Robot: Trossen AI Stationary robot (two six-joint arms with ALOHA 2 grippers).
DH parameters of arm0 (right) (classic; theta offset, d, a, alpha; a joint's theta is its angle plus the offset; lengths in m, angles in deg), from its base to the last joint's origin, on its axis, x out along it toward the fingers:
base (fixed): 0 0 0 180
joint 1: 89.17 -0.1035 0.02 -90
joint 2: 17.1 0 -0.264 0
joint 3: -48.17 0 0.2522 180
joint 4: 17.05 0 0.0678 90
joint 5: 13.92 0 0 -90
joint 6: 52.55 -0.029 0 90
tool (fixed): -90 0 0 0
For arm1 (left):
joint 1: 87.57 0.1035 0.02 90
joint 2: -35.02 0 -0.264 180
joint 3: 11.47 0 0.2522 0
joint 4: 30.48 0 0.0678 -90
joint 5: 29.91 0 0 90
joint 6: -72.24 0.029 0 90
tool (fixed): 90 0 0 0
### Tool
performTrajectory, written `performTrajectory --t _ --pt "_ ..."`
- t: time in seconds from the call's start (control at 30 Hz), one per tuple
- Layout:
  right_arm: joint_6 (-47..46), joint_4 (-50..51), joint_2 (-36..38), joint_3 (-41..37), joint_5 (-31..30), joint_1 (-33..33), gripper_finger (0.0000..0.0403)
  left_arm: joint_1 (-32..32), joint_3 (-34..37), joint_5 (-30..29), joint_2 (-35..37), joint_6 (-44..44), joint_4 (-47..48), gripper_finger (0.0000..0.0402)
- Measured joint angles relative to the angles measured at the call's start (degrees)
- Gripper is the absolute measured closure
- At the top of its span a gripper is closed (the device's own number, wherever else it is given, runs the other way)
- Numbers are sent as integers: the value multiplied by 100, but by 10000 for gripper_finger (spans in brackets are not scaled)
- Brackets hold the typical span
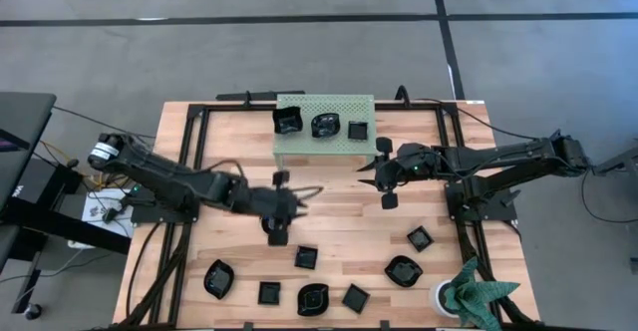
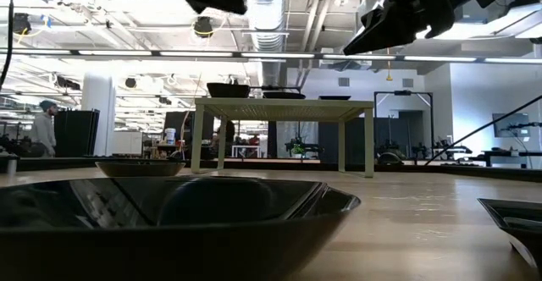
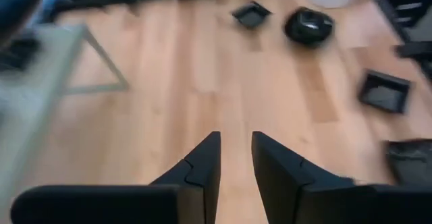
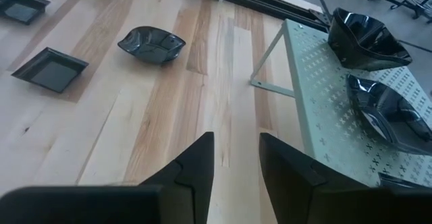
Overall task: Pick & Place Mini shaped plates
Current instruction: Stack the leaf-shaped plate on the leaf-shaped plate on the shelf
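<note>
Three glossy black mini plates rest on top of the pale green perforated rack at the table's far middle. Several more black plates lie flat on the wooden table near its front edge, among them a wavy one, a square one and a round one. My left gripper hovers above bare wood in front of the rack, its fingers a little apart and empty. My right gripper hovers beside the rack's right end, its fingers a little apart and empty.
A potted green plant stands at the table's front right corner. Black frame rails run along the table's left and right sides. A black plate lies between the rack and the front row of plates. One plate sits right before the low camera.
</note>
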Motion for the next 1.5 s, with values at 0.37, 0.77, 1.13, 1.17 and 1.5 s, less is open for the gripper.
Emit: performTrajectory --t 0.37,0.77,1.13,1.17,1.5 --pt "10 14 0 0 1 0 290 -779 1704 -24 -4 -1766 -9 316" --pt "96 14 0 0 -2 2 290 -797 2511 181 -6 -2102 -441 316" --pt "95 13 0 0 -2 2 290 -794 2817 355 -6 -2182 -1032 316" --pt "95 13 0 0 -2 2 290 -795 2818 378 -6 -2185 -1104 316" --pt "93 11 0 0 -2 2 290 -794 2818 384 -6 -2185 -1449 316"
